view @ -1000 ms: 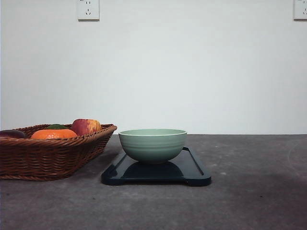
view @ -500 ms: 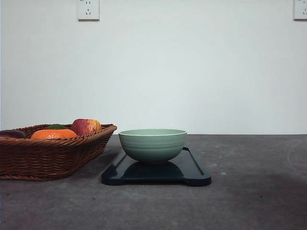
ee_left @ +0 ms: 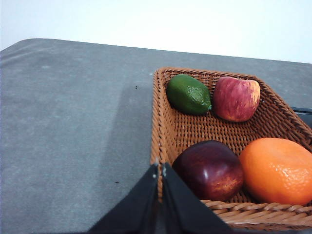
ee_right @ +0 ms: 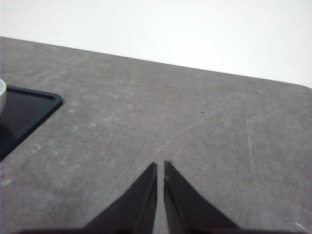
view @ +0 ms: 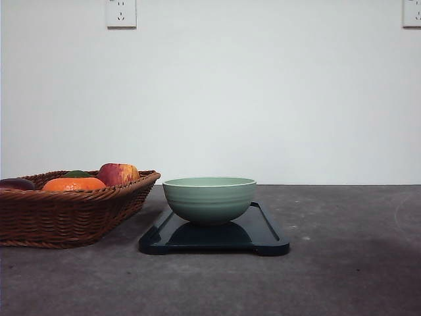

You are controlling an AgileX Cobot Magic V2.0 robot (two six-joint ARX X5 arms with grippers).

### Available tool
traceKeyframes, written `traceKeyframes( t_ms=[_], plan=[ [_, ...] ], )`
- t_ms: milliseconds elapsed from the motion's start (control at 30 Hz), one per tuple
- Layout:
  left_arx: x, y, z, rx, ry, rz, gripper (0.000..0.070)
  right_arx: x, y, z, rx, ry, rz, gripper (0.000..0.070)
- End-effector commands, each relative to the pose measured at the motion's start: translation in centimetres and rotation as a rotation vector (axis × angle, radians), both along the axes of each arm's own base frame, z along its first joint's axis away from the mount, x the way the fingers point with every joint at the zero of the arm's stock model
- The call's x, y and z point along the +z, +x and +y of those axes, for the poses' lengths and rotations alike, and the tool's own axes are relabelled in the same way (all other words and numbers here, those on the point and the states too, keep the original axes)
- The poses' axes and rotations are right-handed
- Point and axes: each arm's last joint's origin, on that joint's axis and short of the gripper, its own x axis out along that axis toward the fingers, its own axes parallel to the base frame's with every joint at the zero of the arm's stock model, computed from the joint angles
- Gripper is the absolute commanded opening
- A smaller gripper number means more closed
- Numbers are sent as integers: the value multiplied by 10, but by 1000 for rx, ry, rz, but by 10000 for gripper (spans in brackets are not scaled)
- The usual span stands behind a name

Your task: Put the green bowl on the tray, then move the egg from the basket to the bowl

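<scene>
Woven brown wicker makes up the basket (view: 72, 209), which sits at the lower left of the front view with sloping sides and a braided rim. Over that rim show an orange (view: 73, 184), a red-and-yellow apple (view: 118, 174), a green fruit (view: 77, 174) and a dark purple fruit (view: 16, 184). No egg can be made out among them. Just right of the basket, in the lower centre, the glossy navy-black tray (view: 266, 234) lies flat on the rough grey table (view: 342, 276), its corners rounded and its rim low. The green bowl (view: 209, 199) stands upright on the tray, pale sage with faint ridges and a lighter rim. Two white wall sockets (view: 121, 13) sit at the top edge.

In the left wrist view the left gripper (ee_left: 160, 169), its dark fingers pressed together with nothing between them, hangs at the near rim of the basket, just beside the purple fruit. In the right wrist view the right gripper (ee_right: 160, 168) is likewise closed and empty over bare table, the tray's corner at the left edge.
</scene>
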Motion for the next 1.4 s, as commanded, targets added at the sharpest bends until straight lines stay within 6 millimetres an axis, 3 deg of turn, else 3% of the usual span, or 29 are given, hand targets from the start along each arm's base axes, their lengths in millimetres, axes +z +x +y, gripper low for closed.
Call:
traceKeyframes(
  t_ms=[0,1367],
  plan=[
    [-6,1,0,1,0,17,0,0,0,0,-1,11,-8,17],
    [-6,1,0,1,0,17,0,0,0,0,-1,10,-8,17]
  ],
)
